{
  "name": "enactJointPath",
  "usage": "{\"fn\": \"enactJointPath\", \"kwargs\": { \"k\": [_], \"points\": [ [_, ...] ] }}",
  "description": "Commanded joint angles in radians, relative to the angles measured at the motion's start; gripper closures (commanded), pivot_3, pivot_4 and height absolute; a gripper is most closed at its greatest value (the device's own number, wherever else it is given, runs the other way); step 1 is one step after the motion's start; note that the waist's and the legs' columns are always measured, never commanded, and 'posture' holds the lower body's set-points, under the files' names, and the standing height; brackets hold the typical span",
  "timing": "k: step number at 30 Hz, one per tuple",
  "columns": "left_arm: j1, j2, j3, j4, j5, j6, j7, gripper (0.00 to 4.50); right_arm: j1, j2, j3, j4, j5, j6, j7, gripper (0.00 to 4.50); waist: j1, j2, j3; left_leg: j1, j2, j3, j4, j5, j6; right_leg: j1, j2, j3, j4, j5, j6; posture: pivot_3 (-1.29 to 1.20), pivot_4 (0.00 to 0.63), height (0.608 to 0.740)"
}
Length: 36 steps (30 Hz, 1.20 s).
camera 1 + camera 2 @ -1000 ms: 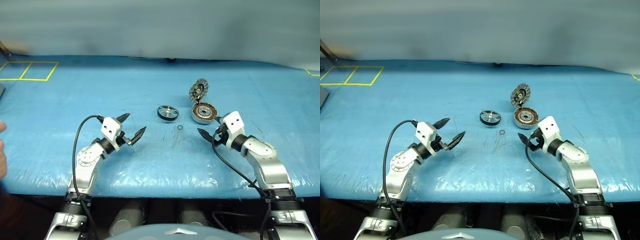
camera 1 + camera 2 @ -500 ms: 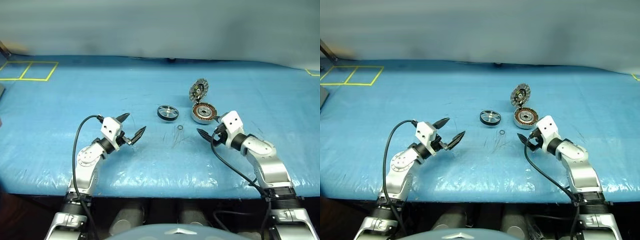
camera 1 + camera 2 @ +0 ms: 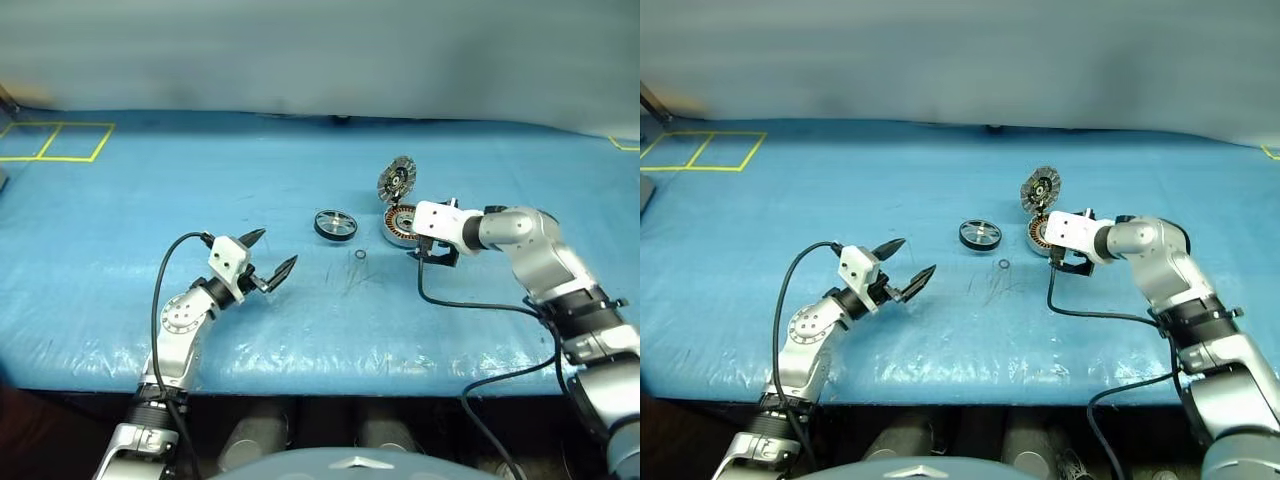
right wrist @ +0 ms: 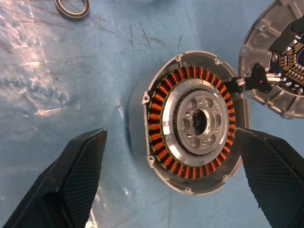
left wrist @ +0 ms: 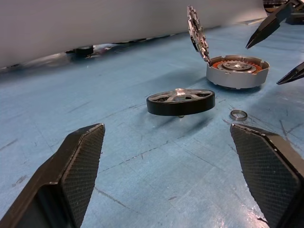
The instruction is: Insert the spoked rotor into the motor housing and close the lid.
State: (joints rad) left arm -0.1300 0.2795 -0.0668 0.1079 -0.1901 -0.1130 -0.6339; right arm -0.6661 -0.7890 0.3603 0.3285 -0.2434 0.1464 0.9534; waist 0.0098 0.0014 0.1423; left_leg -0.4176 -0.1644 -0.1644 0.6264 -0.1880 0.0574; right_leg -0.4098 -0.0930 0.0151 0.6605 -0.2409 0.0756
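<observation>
Hovering over the motor housing [image 4: 190,123], right gripper [image 3: 432,252] wide apart, grasping nothing. Left gripper [image 3: 268,256] also spread wide and bare, nearer and to the left. Spoked rotor [image 3: 334,224] flat on the blue table [image 3: 150,180], left of the housing, untouched. Lid [image 3: 397,179] standing up at the housing's far edge. Small ring [image 3: 359,256] lying near the rotor. Could bump the tall lid and tip it, or grab the housing instead of the rotor. Hard to tell how the lid joins on.
</observation>
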Motion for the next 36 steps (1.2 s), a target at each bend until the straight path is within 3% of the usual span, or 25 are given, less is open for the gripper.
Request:
{"fn": "enactJointPath", "kwargs": {
  "k": [1,15,22,25,29,32,36],
  "points": [
    [0.009,0.002,0.004,-0.033,0.004,-0.018,0.006,0.00,-0.064,0.011,0.023,0.065,-0.044,-0.061,0.024,0.00,0.004,0.000,0.000,0.000,0.000,0.000,0.000,0.000,0.000,0.000,0.000,0.000,0.000,0.000,0.000,0.00,0.150,0.740],
    [0.032,-0.001,0.003,-0.052,0.011,-0.013,0.015,0.00,-0.084,0.041,0.043,0.159,-0.098,-0.113,0.083,0.00,0.005,0.000,0.000,0.000,-0.001,0.000,0.000,-0.002,0.002,-0.001,-0.001,0.000,0.001,0.000,0.000,0.00,0.150,0.740],
    [0.035,0.005,0.003,-0.058,0.010,-0.010,0.015,0.00,-0.121,0.086,0.062,0.320,-0.118,-0.147,0.081,0.00,0.002,0.000,0.000,0.001,0.000,0.000,0.000,-0.002,0.002,0.001,0.000,0.000,0.001,0.000,0.000,0.00,0.150,0.740],
    [0.035,0.006,0.003,-0.061,0.012,-0.009,0.017,0.00,-0.150,0.105,0.072,0.420,-0.139,-0.171,0.068,0.55,0.002,-0.001,0.000,0.003,0.000,0.000,0.000,-0.002,0.002,0.003,0.001,0.000,0.001,0.001,0.000,0.00,0.150,0.740],
    [0.036,0.007,0.002,-0.064,0.013,-0.007,0.017,0.00,-0.179,0.118,0.087,0.510,-0.166,-0.208,0.046,1.82,0.008,-0.001,-0.001,0.004,0.000,0.000,0.001,-0.001,0.002,0.004,0.001,0.000,0.002,0.001,-0.001,0.00,0.150,0.740],
    [0.036,0.005,-0.002,-0.062,0.014,-0.007,0.017,0.00,-0.196,0.126,0.096,0.561,-0.182,-0.236,0.046,1.82,0.009,-0.002,-0.001,0.004,0.000,0.000,0.001,0.000,0.002,0.005,0.001,0.000,0.002,0.002,0.000,0.00,0.150,0.740],
    [0.033,0.002,-0.007,-0.062,0.015,-0.007,0.018,0.00,-0.199,0.128,0.101,0.578,-0.188,-0.249,0.048,2.30,0.010,-0.002,-0.001,0.006,0.000,-0.001,0.001,0.000,0.002,0.007,0.001,0.000,0.001,0.003,0.000,0.00,0.150,0.740]
  ]
}}
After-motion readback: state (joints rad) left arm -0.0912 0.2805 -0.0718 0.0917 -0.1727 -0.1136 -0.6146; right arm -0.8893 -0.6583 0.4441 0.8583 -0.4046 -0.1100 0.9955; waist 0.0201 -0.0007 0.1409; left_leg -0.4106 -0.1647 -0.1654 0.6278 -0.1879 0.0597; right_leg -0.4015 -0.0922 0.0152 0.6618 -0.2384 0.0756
